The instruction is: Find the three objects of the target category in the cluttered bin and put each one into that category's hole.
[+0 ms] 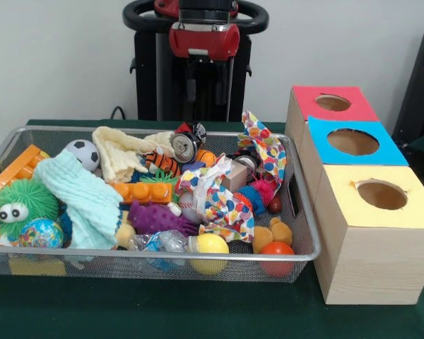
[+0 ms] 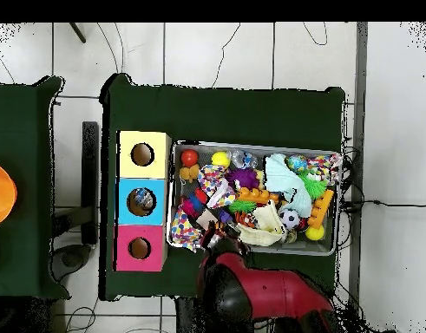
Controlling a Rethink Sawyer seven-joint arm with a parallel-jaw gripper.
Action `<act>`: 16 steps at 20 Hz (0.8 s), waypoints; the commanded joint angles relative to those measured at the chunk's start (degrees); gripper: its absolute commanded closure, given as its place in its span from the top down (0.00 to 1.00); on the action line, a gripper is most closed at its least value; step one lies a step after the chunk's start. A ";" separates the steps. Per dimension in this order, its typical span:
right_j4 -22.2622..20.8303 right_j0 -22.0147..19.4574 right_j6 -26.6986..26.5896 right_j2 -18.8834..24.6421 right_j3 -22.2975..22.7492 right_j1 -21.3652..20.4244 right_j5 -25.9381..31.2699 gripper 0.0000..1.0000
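Observation:
A wire mesh bin (image 1: 305, 212) (image 2: 253, 250) is packed with toys and cloths. In it lie a soccer ball (image 1: 83, 154), a globe ball (image 1: 41, 233), a yellow ball (image 1: 208, 244), a red ball (image 1: 277, 250), a green fuzzy toy with eyes (image 1: 18, 205), a silver can (image 1: 185, 146) and orange bricks (image 1: 145, 191). Beside the bin stand three wooden boxes with holes, topped red (image 1: 332, 103) (image 2: 139, 248), blue (image 1: 353, 142) (image 2: 140, 201) and yellow (image 1: 381, 195) (image 2: 142, 154). The red and black arm (image 1: 205, 39) (image 2: 251, 290) is drawn back behind the bin, and its gripper shows in the front view.
A mint cloth (image 1: 81, 201), a cream cloth (image 1: 124, 152) and a dotted cloth (image 1: 219, 194) cover parts of the pile. A purple spiky toy (image 1: 155, 217) and a brown bear (image 1: 272, 233) lie near the front. Something small shows inside the blue box's hole in the overhead view.

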 commanded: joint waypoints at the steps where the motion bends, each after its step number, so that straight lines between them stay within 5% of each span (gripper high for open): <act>1: -0.79 -2.13 -7.73 11.79 -2.38 -2.00 10.53 1.00; 8: -4.61 1.81 -0.10 2.37 -7.81 0.82 1.26 1.00; 16: -8.23 6.49 0.90 -5.78 -14.53 7.74 -6.38 1.00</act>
